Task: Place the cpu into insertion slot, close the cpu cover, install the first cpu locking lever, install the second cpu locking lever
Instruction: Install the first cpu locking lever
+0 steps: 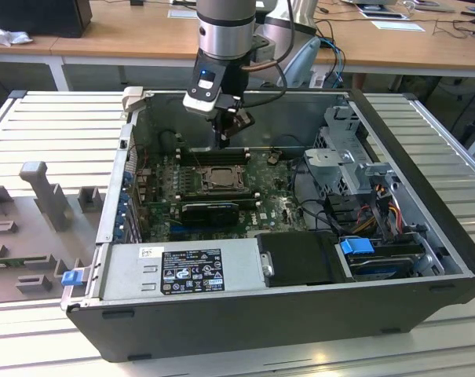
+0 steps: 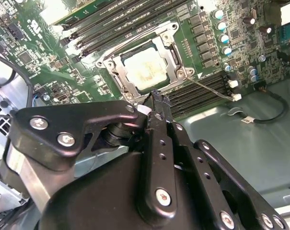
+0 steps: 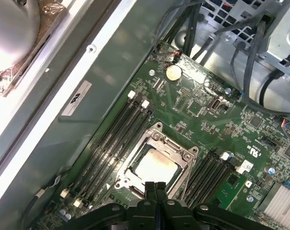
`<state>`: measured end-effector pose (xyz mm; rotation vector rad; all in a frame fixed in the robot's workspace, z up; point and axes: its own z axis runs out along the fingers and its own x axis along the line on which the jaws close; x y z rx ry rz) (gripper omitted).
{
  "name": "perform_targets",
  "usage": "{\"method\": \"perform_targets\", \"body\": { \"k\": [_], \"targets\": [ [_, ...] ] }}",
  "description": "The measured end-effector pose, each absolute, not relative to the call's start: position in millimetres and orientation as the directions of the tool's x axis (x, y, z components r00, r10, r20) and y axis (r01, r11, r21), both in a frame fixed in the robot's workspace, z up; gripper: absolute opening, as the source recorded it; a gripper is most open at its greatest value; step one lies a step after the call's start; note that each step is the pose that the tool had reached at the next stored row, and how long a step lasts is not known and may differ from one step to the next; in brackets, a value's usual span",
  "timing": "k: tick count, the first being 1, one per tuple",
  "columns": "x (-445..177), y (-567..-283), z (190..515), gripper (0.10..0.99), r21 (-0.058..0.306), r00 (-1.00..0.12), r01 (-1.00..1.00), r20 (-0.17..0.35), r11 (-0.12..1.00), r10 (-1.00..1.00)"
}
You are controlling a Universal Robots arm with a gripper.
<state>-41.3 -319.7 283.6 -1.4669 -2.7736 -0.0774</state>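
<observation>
The hand (image 1: 221, 143) hovers near the seated cpu (image 1: 219, 178), centre frame in the exterior view.
Its fingers (image 3: 151, 191) are pressed together, gripping nothing. The square cpu lies flat, face up, in the insertion slot (image 3: 131, 165), edges parallel to the memory slots (image 3: 113, 139) beside it; the cpu cover (image 3: 159, 138) lies flat around it.

Legend: you are viewing a black label (image 1: 191, 271) and, beside it toward the exterior view's left, a small white sticker (image 1: 151, 253), both lying on the power supply (image 1: 127, 275). In the first wrist view, another white sticker (image 3: 76, 98) is sitting on the case wall (image 3: 111, 81). No print is reading clearly.
</observation>
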Motion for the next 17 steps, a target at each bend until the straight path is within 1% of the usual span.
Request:
{"method": "perform_targets", "body": {
  "k": [17],
  "targets": [
    [-41.3, -319.8, 283.7, 0.106, 0.042, -0.673, 0.739, 0.026, 0.672, 0.739]
  ]
}}
